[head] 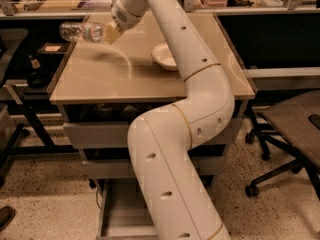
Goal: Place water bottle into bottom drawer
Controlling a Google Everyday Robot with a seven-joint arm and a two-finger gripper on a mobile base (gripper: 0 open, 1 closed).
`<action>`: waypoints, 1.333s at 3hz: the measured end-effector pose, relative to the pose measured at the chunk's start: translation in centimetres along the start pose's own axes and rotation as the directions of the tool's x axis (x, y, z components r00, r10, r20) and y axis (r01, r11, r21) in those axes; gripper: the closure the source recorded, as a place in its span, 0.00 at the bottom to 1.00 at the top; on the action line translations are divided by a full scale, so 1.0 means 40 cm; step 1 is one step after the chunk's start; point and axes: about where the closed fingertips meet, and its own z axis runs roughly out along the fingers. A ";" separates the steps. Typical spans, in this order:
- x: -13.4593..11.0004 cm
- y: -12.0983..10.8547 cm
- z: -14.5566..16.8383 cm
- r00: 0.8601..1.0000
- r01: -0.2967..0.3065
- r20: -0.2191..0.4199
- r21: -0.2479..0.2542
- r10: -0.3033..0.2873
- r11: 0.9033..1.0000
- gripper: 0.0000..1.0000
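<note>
The water bottle (80,32) is clear and ribbed, lying horizontally in the air above the far left corner of the cabinet top (100,79). My gripper (107,33) is shut on its right end, with the bottle sticking out to the left past the table edge. The bottom drawer (117,216) is pulled out at floor level below the cabinet front, showing a plain grey floor. My arm hides its right part.
A white bowl (164,57) sits on the cabinet top, partly behind my arm. Two grey drawer fronts (95,134) are above the bottom drawer. An office chair (290,134) stands to the right. Dark shelving and clutter lie to the left.
</note>
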 end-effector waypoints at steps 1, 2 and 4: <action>0.078 -0.023 0.030 0.999 -0.052 0.005 -0.010 0.052 0.999 1.00; 0.174 -0.016 0.087 0.991 -0.132 -0.034 -0.049 0.130 0.990 1.00; 0.134 -0.021 0.057 0.992 -0.127 -0.015 -0.010 0.127 0.992 1.00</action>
